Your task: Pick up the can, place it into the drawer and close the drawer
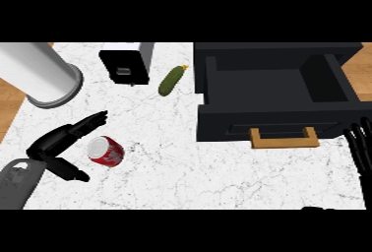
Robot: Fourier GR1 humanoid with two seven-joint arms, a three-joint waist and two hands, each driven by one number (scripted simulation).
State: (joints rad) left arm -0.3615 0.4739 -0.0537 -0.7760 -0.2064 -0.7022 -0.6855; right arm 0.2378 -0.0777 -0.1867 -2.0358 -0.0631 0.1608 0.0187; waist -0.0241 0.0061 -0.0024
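Note:
A red can (106,151) with a silver top stands upright on the white marble counter, at the lower left. My left hand (59,143) is open around it: the fingers reach past its far side and the thumb lies below it, with a gap to the can on both sides. The black drawer (272,86) stands pulled open at the upper right, its inside bare, with a wooden handle (284,138) on its front. My right hand (359,147) rests open at the right edge, just right of the drawer front.
A green cucumber (172,80) lies left of the drawer. A black and white toaster (128,61) stands at the back. A large metal cylinder (40,74) occupies the back left corner. Wooden floor shows beyond the counter's left edge.

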